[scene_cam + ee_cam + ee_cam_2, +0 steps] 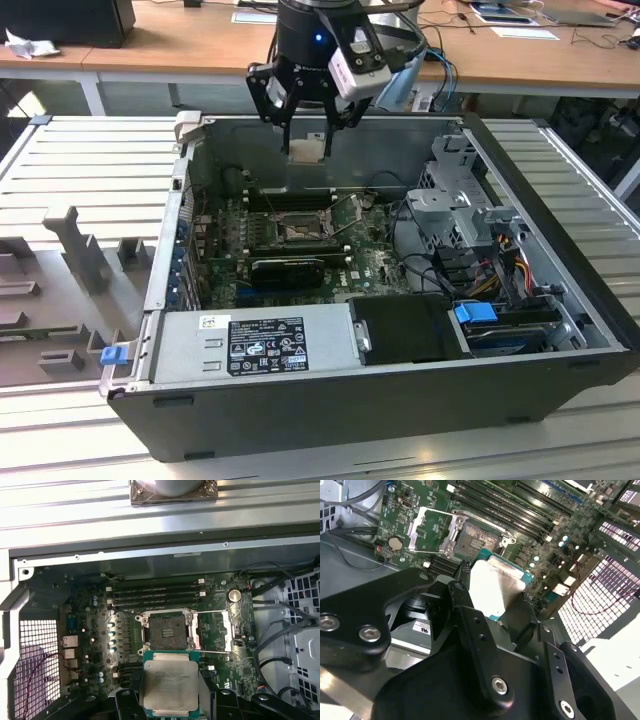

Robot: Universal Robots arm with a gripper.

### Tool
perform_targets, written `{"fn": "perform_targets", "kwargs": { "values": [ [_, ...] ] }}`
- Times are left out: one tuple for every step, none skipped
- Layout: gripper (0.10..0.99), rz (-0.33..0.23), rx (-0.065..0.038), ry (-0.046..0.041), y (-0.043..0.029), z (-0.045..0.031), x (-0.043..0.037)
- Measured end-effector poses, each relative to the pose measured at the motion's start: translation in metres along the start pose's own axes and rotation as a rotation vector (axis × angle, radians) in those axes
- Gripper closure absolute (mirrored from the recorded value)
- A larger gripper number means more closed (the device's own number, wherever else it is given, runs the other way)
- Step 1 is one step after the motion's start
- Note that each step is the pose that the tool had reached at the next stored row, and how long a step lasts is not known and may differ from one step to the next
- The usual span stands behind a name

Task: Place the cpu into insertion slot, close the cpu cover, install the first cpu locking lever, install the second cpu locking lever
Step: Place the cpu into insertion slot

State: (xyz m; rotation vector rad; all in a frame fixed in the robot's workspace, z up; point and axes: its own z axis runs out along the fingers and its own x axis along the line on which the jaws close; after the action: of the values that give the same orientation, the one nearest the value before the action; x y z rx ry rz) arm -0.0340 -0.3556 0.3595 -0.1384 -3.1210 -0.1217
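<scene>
One cpu (169, 686) sits flat in the pincer (306, 152), which is clamped on its opposite edges. It hovers clear above the insertion slot (169, 630) without touching. Socket is bare and the cpu cover (226, 632) is swung open beside it. All of this is inside the open computer case (350, 410).

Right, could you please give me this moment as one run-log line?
gripper: shut on cpu | cpu: held over motherboard, unseated | insertion slot: empty | cpu cover: open
</scene>
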Motion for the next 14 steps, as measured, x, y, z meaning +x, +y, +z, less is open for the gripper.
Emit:
{"fn": "perform_targets", "kwargs": {
  "values": [
    [0.557,0.007,0.002,-0.0008,-0.0001,0.0005,-0.0001],
    [0.557,0.022,0.002,-0.0018,-0.0001,0.0006,-0.0001],
    [0.557,0.043,0.002,-0.0034,-0.0001,0.0007,-0.0001],
    [0.557,0.061,0.001,-0.0048,-0.0001,0.0009,-0.0001],
    [0.557,0.093,0.001,-0.0073,-0.0001,0.0015,-0.0001],
    [0.557,0.115,0.002,-0.0092,-0.0002,0.0019,-0.0001],
    [0.557,0.131,0.002,-0.0104,-0.0002,0.0022,-0.0001],
    [0.557,0.145,0.002,-0.0114,-0.0002,0.0025,-0.0001],
    [0.557,0.165,0.002,-0.013,-0.0002,0.003,-0.0001],
    [0.557,0.176,0.001,-0.0137,-0.0003,0.0031,-0.0001],
    [0.557,0.195,0.001,-0.0152,-0.0003,0.0035,-0.0002],
    [0.557,0.21,0.001,-0.0163,-0.0003,0.0038,-0.0001],
    [0.557,0.219,0.001,-0.0171,-0.0003,0.0039,-0.0002],
    [0.557,0.237,0.001,-0.0186,-0.0003,0.0042,-0.0002]
  ]
}}
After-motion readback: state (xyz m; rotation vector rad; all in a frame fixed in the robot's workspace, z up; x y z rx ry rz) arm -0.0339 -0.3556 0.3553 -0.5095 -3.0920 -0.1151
